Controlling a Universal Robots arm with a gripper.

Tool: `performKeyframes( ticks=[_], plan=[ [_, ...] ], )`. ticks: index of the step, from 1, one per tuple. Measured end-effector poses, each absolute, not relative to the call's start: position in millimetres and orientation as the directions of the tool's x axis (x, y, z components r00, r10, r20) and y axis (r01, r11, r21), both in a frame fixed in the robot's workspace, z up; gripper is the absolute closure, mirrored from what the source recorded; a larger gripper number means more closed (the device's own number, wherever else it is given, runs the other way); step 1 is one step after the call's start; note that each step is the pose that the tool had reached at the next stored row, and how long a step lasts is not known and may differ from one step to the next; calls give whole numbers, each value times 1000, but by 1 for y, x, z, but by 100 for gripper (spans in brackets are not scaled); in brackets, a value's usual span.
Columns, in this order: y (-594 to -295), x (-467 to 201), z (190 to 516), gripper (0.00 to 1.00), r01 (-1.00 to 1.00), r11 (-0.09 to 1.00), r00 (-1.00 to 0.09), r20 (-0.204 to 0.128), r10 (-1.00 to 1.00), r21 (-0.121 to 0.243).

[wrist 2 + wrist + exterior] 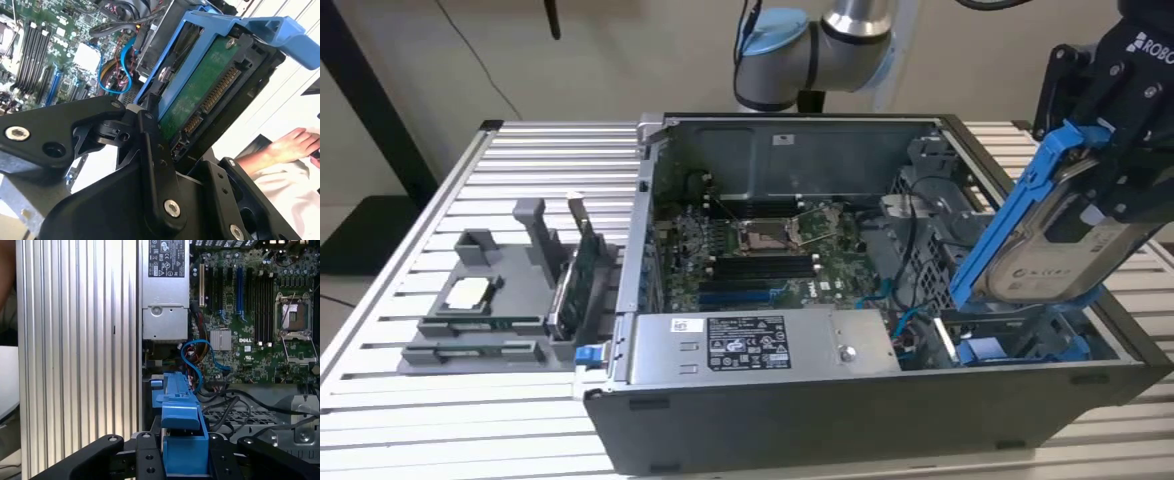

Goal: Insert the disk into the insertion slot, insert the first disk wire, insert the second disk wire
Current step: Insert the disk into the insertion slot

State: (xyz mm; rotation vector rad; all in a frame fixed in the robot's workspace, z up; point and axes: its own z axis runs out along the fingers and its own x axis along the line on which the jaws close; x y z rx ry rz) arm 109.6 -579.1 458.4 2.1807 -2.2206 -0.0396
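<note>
Over metal slot (1014, 345), flat blue-framed disk (1051, 245)

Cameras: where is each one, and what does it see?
Exterior view: off the arm, looking down into the open case; shows arm and gripper holding the disk.
First wrist view: on the wrist, looks along the disk to the green board.
Second wrist view: on the wrist, faces the disk's underside; gripper links show.
Both wrist views share gripper, disk, board.

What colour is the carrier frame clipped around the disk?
Bright blue. The carrier frame around the disk shows best in the exterior view.
</note>
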Motion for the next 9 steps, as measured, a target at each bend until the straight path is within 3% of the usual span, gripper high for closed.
performKeyframes(
  ticks=[9],
  plan=[
    [-579,110,447,67,-999,18,-18,3,-1000,35]
  ],
)
